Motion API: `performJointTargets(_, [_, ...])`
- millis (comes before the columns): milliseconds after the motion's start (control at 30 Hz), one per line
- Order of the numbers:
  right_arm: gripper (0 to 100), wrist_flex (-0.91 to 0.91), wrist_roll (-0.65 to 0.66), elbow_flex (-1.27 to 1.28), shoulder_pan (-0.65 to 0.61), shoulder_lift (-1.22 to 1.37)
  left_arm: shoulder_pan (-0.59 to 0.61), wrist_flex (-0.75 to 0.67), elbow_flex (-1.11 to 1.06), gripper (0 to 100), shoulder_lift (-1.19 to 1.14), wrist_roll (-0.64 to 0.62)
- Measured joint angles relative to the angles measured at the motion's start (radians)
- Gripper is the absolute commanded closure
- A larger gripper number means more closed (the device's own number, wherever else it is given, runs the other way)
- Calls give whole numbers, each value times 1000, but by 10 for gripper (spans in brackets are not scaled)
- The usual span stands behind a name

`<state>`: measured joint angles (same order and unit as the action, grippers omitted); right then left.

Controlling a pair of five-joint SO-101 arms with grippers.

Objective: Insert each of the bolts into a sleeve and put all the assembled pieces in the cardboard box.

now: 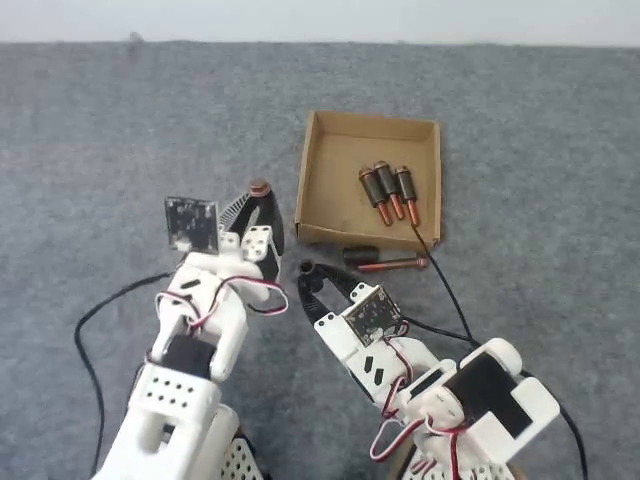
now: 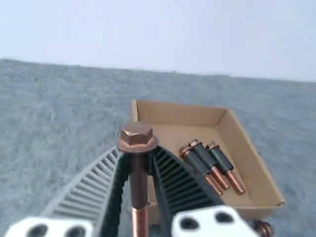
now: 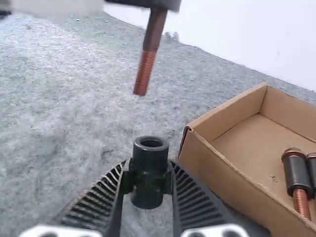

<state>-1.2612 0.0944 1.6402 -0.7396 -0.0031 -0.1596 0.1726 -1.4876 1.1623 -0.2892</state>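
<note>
1. The right gripper [image 3: 147,190] pinches a sleeve [image 3: 149,163] between its fingers. The hole faces up. Keep that pinch firm and the sleeve straight.
2. A little past the sleeve, and higher up, hangs a bolt [image 3: 147,54] with its tip down. I think the tip is not over the hole yet.
3. The left gripper [image 2: 136,173] pinches that bolt by its shaft, with the head on top. Hold it tight so it does not tip.
4. To do this step well, first bring the tip right over the hole. Then go down slowly. If the bolt leans, it may bump the rim and push the sleeve crooked.
5. Let go of the bolt only when its head sits on the sleeve.
6. Just beside the right gripper stands the box [image 3: 222,153]. Three done pieces [image 2: 210,165] lie in it, close together.
7. Between the right gripper and the box, a spare sleeve [image 1: 360,255] and a spare bolt [image 1: 392,264] lie on the carpet [image 1: 120,130], near the box wall. Do not knock them when the done piece is carried over. They are the next pair to join.
</note>
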Motion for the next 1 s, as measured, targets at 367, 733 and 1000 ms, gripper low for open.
performJointTargets(367, [993, 0, 0, 0, -3, 0, -32, 117, -38, 988, 167, -155])
performJointTargets(733, [993, 0, 0, 3, -64, 0, -58, 164, -74, 988, 245, -161])
performJointTargets(1000, [993, 0, 0, 3, -71, 0, -60, 176, -95, 988, 250, -164])
